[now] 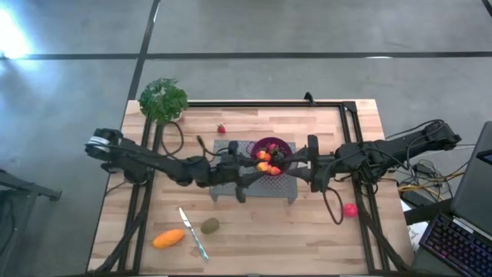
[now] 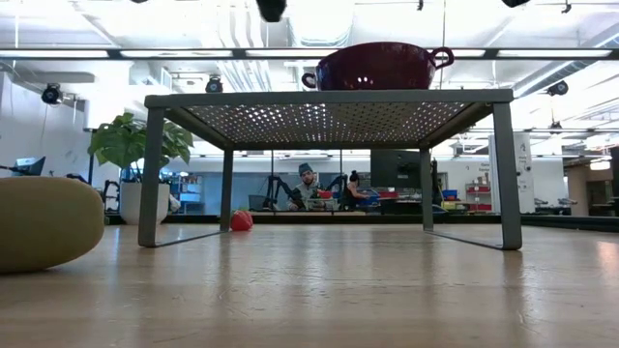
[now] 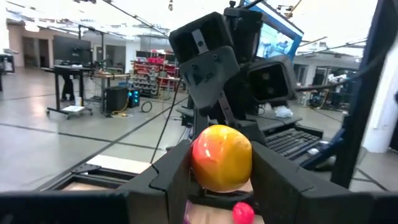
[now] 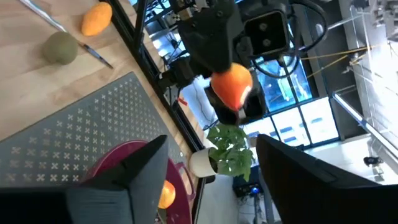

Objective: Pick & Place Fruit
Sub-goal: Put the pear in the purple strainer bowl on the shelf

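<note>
My left gripper is shut on a round yellow-and-red fruit, above the left rim of the purple bowl. The bowl stands on the grey metal rack and holds several fruit pieces. My right gripper is open and empty above the bowl's right side, facing the left one. On the table lie a strawberry, a brown-green oval fruit, an elongated orange fruit and a pink-red ball. My left gripper pinches the yellow-and-red fruit between its two fingers, one on each side. The fingers come about level from the table's left. The fruit is lifted clear, well above the bowl on the rack.
A knife lies between the orange fruit and the oval one near the front edge. A potted plant stands at the far left corner. The rack's legs stand on the table's middle.
</note>
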Tool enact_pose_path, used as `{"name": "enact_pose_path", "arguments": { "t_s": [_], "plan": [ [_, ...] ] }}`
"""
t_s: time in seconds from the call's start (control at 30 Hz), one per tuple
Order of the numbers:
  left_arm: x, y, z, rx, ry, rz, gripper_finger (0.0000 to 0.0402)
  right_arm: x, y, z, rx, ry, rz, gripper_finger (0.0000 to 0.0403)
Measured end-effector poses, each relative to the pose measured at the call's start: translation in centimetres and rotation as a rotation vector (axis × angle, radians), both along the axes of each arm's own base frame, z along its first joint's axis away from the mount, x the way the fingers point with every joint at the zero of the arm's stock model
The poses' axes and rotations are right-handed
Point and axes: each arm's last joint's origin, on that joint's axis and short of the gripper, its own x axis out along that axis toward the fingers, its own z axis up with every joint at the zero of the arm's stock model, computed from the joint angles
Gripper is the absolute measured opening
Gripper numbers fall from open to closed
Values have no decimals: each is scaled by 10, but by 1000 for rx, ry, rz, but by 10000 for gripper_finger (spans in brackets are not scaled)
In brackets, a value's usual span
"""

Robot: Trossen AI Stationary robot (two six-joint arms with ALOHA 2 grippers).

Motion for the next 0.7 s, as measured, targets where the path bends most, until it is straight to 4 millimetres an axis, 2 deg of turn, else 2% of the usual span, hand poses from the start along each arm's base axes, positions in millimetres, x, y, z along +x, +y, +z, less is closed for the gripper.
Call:
{"name": "enact_pose_path", "arguments": {
  "t_s": [0.23,0.4,0.7],
  "plan": [
    [32,9,3,-9,11,-13,154,1,0,3,-29,-35,9,287],
    [47,15,9,-5,15,-40,154,1,0,4,-41,-42,12,303],
    [61,20,11,-13,14,-95,154,1,0,6,-38,-63,12,275]
  ]
}}
